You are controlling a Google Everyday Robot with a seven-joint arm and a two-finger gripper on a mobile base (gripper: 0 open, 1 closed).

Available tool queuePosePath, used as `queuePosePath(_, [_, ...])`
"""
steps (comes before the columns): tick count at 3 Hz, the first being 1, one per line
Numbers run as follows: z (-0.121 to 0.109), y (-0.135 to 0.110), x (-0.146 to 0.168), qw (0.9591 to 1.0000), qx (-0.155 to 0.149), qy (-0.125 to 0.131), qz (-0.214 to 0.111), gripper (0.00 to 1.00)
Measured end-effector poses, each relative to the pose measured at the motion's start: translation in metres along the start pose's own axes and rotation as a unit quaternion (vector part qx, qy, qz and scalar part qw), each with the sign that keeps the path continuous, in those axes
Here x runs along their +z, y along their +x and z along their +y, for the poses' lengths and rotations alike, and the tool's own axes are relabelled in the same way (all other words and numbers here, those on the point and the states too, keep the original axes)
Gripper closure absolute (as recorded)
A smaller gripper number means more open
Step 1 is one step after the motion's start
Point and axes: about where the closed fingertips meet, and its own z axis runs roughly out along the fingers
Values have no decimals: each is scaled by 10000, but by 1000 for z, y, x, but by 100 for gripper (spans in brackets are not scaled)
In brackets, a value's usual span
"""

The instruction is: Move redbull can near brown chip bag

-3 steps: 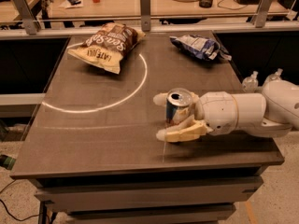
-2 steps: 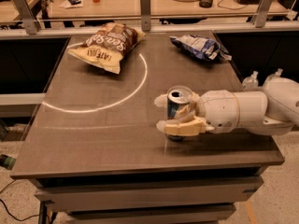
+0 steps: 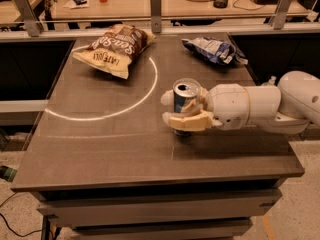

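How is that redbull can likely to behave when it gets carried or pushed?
The redbull can is tall and slim, so it would probably tip if nudged high. Its smooth metal wall might slip in the gripper, which clasps it right of the middle of the table. Its top looks opened, so it may be light and dentable.

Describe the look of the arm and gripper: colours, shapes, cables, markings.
The arm is glossy white, built of smooth rounded shells with a bulbous joint at the right edge. The gripper, closed on the can over the right half of the table, has a white body and thick cream-tan fingers. No cables or markings show.
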Motion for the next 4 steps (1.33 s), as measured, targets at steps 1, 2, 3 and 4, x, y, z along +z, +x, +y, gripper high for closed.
queuePosePath(1, [-29, -26, 12, 9988, -288, 384, 39, 100])
queuePosePath(2, [-53, -42, 23, 9931, -578, 988, 251, 100])
queuePosePath(3, [-90, -46, 32, 9846, -575, 1622, 309, 100])
queuePosePath(4, [-132, -30, 37, 9784, -205, 2042, 235, 100])
